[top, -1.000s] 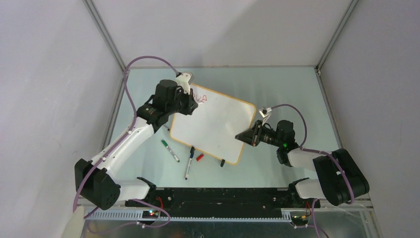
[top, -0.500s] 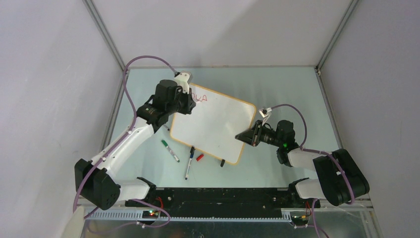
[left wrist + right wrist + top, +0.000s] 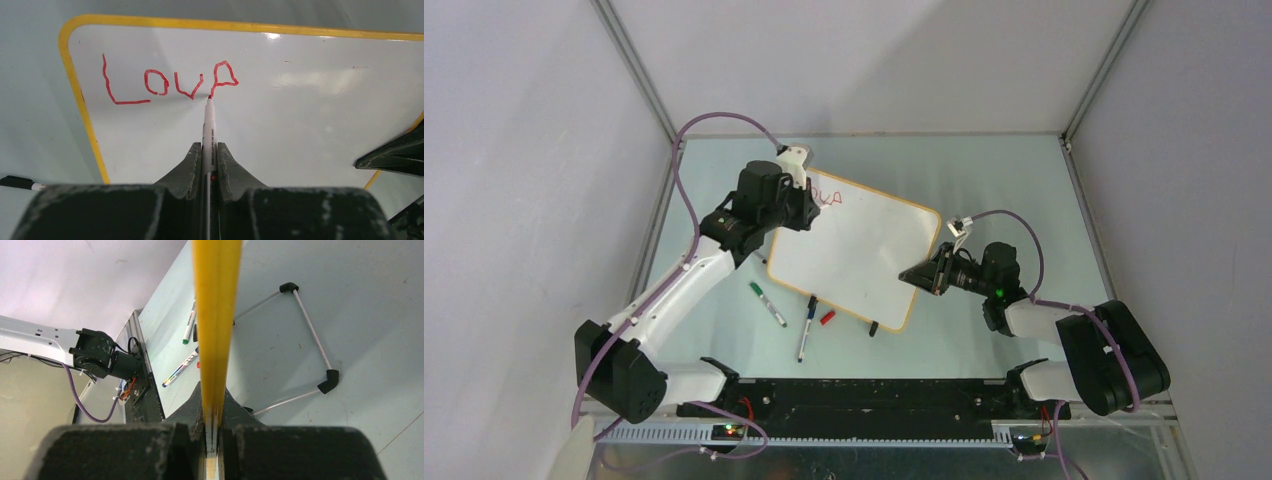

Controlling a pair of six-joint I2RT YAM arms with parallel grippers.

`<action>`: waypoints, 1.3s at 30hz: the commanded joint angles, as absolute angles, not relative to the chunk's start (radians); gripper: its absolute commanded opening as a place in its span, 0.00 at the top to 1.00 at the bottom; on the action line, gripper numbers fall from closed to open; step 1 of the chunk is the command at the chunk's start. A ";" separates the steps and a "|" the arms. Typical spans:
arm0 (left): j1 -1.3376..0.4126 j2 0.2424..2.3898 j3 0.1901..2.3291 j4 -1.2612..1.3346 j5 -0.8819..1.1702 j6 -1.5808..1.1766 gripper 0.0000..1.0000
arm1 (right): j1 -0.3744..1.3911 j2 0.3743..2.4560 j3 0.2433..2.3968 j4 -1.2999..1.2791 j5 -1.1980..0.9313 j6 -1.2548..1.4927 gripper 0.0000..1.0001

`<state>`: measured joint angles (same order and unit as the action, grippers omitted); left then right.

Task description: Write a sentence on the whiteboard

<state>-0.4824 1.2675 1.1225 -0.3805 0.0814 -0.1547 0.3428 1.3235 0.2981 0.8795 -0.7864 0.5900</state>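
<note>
whiteboard (image 3: 864, 255) edge pinched by right gripper (image 3: 212, 390) — left gripper (image 3: 206, 150) clamps red marker (image 3: 208, 122)

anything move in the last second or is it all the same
Nothing visibly changed. The left claw stays shut on the red marker, whose tip rests at the foot of the last letter of the red writing. The right claw keeps pinching the edge of the whiteboard, which lies at the same angle.
</note>
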 commanded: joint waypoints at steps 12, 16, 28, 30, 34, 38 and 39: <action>-0.489 1.274 1.161 -0.364 0.083 -0.136 1.00 | 0.335 1.308 0.315 0.863 -0.770 0.502 1.00; -0.489 1.279 1.163 -0.364 0.083 -0.138 1.00 | 0.335 1.308 0.316 0.862 -0.771 0.501 1.00; -0.489 1.289 1.163 -0.363 0.101 -0.148 1.00 | 0.337 1.311 0.316 0.866 -0.772 0.502 1.00; -0.490 1.289 1.165 -0.364 0.113 -0.151 1.00 | 0.335 1.310 0.316 0.866 -0.773 0.503 1.00; -0.490 1.296 1.177 -0.382 0.137 -0.152 1.00 | 0.335 1.311 0.315 0.866 -0.772 0.503 1.00; -0.489 1.303 1.186 -0.393 0.153 -0.150 1.00 | 0.336 1.311 0.315 0.867 -0.773 0.503 1.00; -0.489 1.304 1.188 -0.394 0.154 -0.151 1.00 | 0.336 1.311 0.315 0.867 -0.773 0.503 1.00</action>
